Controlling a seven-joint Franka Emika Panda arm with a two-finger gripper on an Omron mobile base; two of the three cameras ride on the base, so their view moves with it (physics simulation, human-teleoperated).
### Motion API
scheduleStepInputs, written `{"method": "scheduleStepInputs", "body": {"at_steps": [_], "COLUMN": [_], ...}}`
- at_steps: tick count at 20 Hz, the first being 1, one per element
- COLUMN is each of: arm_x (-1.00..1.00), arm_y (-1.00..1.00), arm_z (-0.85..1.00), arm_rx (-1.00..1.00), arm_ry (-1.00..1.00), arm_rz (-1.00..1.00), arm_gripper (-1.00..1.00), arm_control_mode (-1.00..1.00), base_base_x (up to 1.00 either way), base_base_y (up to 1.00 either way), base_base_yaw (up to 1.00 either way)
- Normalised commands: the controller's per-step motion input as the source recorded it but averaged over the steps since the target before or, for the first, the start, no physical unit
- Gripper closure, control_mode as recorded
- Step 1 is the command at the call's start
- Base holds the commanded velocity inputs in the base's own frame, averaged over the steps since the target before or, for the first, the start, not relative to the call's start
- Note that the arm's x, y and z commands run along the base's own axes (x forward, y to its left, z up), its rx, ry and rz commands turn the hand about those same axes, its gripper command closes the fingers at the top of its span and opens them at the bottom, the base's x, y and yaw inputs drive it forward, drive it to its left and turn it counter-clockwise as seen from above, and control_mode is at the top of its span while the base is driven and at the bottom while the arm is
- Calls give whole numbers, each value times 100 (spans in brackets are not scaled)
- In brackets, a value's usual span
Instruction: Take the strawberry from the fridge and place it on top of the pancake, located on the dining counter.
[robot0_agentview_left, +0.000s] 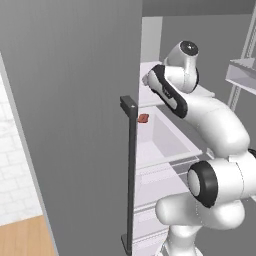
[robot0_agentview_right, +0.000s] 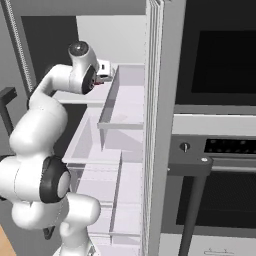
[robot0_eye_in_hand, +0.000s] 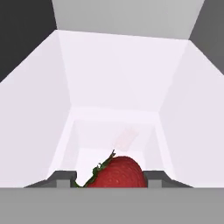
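Tool (robot0_eye_in_hand: 111, 178) flanking strawberry (robot0_eye_in_hand: 119, 172), inside white fridge (robot0_eye_in_hand: 113, 87) compartment

Strawberry (robot0_eye_in_hand: 119, 173) sits low centre between the two dark fingertips (robot0_eye_in_hand: 64, 178), green leaves pointing up-left. Tips flank it on both sides, close to its skin; contact can't be told. Behind it, white fridge (robot0_eye_in_hand: 131, 74) walls narrow toward the back, faint pinkish smudge on the floor.

Strawberry (robot0_eye_in_hand: 117, 173) sits btwn gripper (robot0_eye_in_hand: 111, 178) fingertips, inside fridge (robot0_agentview_right: 125, 100) upper shelf; blocky piece (robot0_agentview_left: 143, 118) on shelf below, nr back.
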Motion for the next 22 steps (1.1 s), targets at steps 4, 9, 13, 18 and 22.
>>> {"method": "scheduleStepInputs", "body": {"at_steps": [4, 9, 13, 18, 22], "arm_x": [-100, -100, -100, -100, -100], "arm_y": [17, 16, 3, 0, 0], "arm_z": [46, 6, 0, 0, 0], "arm_rx": [0, 1, 4, 6, 5], "arm_ry": [-9, -2, 0, 0, 0], "arm_rz": [0, 0, 0, 0, 0], "arm_gripper": [100, 100, 100, 100, 100], "arm_control_mode": [-100, -100, -100, -100, -100], "base_base_x": [0, 0, 0, 0, 0], "base_base_y": [0, 0, 0, 0, 0], "base_base_yaw": [0, 0, 0, 0, 0]}}
